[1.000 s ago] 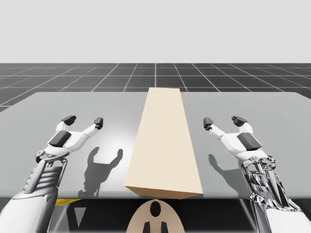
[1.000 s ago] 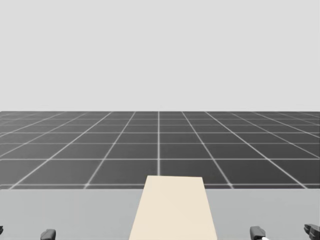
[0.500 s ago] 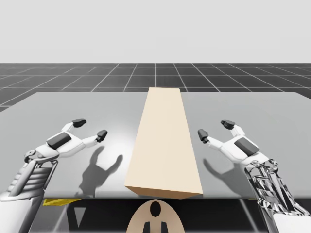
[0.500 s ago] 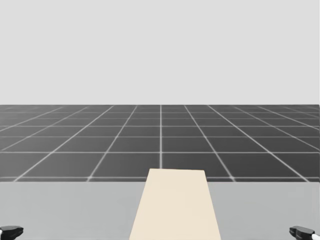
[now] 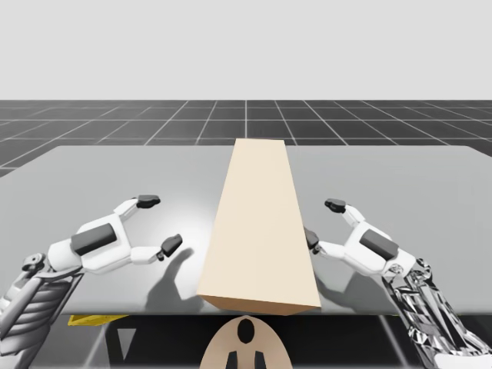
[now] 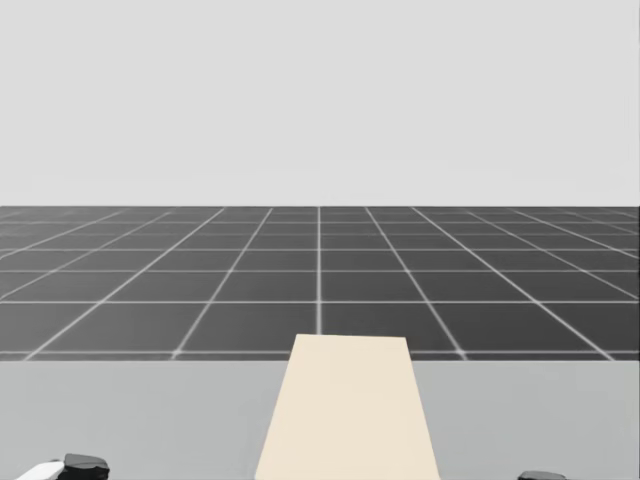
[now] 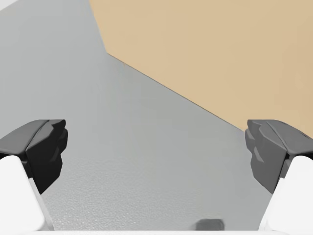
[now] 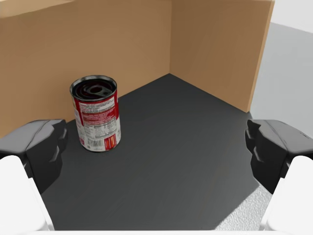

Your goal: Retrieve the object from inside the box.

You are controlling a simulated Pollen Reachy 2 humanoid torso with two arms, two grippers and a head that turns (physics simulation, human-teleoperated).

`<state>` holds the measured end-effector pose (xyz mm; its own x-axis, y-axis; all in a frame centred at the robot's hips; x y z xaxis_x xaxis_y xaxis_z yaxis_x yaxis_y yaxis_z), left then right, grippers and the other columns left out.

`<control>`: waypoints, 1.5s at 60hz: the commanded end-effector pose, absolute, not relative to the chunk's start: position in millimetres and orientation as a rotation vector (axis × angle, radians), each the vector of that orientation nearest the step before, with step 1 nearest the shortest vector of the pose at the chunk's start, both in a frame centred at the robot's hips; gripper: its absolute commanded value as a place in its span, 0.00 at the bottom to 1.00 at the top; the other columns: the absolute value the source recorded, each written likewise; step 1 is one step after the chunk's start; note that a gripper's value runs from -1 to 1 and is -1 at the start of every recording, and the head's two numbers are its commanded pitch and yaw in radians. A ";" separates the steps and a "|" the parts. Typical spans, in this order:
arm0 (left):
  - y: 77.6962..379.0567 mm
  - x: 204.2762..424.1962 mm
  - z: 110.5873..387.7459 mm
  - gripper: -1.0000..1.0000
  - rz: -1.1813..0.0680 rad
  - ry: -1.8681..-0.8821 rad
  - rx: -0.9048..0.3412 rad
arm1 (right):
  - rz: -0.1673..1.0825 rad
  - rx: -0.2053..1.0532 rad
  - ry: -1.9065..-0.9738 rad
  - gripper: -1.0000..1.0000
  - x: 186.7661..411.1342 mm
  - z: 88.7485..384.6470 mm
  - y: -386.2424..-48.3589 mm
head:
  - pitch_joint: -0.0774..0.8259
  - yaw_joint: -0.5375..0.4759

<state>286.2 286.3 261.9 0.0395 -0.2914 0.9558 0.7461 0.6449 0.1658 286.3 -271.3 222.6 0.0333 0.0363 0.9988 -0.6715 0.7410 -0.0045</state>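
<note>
A long tan box lies down the middle of the grey table, also seen as the tan box in the head view. Through its open side, a red can with a dark top stands upright on the box's dark floor, ahead of my right gripper and slightly to one side. That right gripper is open at the box's right flank. My left gripper is open, pointing at the box's closed left wall, with bare table between its fingers.
The inside walls of the box surround the can on two sides. Grey table runs between my left gripper and the box. The table's near edge lies just behind both hands.
Both grippers have drawn back toward the table's near edge and turned inward to face the box's sides. My head has turned slightly.
</note>
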 end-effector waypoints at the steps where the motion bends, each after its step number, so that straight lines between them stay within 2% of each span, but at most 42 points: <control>1: 270.0 281.1 269.1 0.00 -0.961 -1.248 -0.489 | 0.633 0.588 -1.437 0.00 287.1 221.2 -265.1 | 0.14 0.53; 8: 266.0 282.2 269.6 0.00 -0.961 -1.254 -0.499 | 0.638 0.593 -1.430 0.00 291.6 218.3 -262.1 | 0.14 0.52; 18: 257.9 281.6 268.2 0.00 -0.982 -1.252 -0.496 | 0.664 0.573 -1.421 0.00 310.2 208.9 -249.3 | 0.15 0.52; 40: 251.4 280.3 268.7 0.00 -1.003 -1.264 -0.493 | 0.738 0.603 -1.394 0.00 350.2 186.5 -190.3 | 0.17 0.52; 60: 251.1 275.9 269.7 0.00 -1.011 -1.283 -0.500 | 0.730 0.606 -1.368 0.00 378.6 155.8 -159.8 | 0.19 0.52; 75: 249.1 273.6 270.4 0.00 -1.019 -1.293 -0.503 | 0.774 0.569 -1.355 0.00 392.7 130.8 -129.4 | 0.20 0.52; 90: 247.5 267.8 272.6 0.00 -1.038 -1.306 -0.495 | 0.821 0.590 -1.350 0.00 398.1 125.8 -98.4 | 0.21 0.54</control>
